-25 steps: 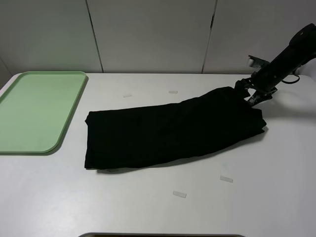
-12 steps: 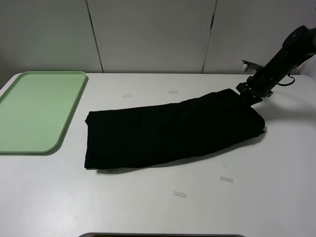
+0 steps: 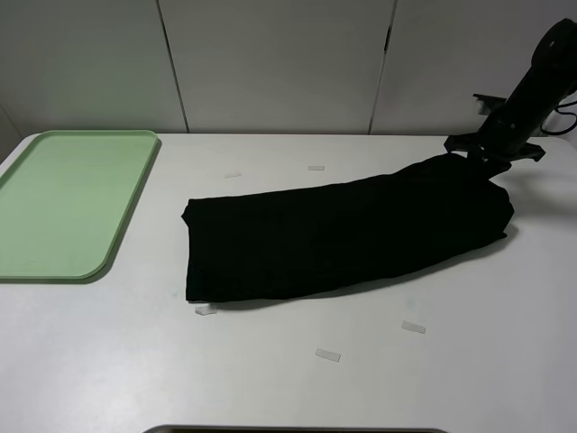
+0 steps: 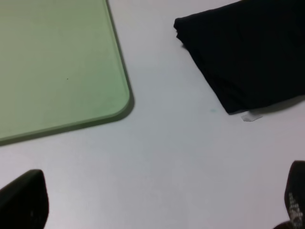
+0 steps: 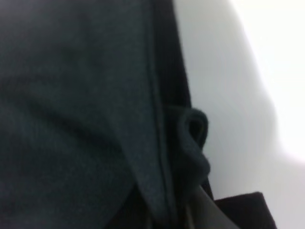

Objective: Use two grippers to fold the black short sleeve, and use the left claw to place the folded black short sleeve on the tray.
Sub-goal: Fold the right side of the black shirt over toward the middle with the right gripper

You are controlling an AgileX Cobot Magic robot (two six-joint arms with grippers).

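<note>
I see the black short sleeve (image 3: 343,234) folded into a long band, lying slantwise on the surface (image 3: 297,388), its far right corner pinched in the right pincer (image 3: 487,155). The mint-green tray (image 3: 68,203) lies well apart, left.

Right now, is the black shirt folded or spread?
Folded: the black short sleeve is a narrow band, with stacked layers at its edge.

A high camera overlooks the whole table (image 3: 469,298); wrist cameras look down close (left shares the tray (image 3: 63,198) corner).
</note>
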